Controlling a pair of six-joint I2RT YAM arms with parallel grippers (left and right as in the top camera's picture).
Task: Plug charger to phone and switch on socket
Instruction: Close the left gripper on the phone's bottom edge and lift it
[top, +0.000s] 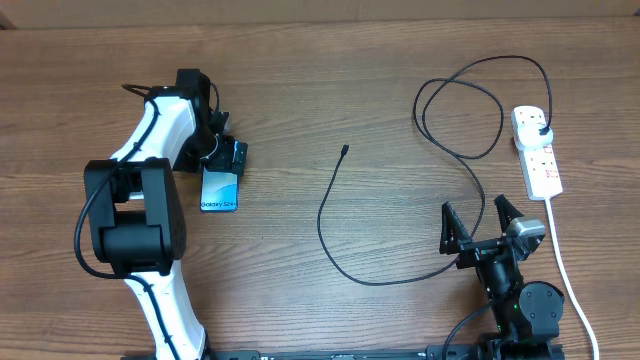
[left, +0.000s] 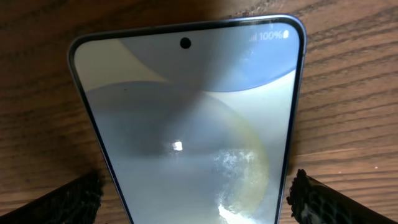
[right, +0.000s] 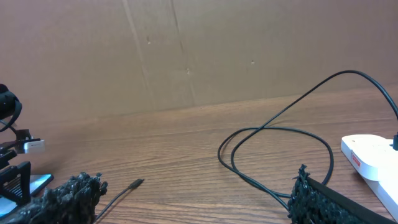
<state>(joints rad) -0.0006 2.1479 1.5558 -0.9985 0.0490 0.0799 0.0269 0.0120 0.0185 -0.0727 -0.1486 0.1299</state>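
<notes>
The phone lies flat on the wooden table, its light blue screen up and lit; it fills the left wrist view. My left gripper is open with one finger on each side of the phone's middle, a small gap at each side. The charger's thin black cable curves across the table; its free connector tip lies bare, and its white plug sits in the white socket strip. My right gripper is open and empty over the cable.
The socket's white cord runs down the right side toward the front edge. The cable makes loose loops left of the socket. A brown cardboard wall stands behind the table. The right arm's base is at the front right.
</notes>
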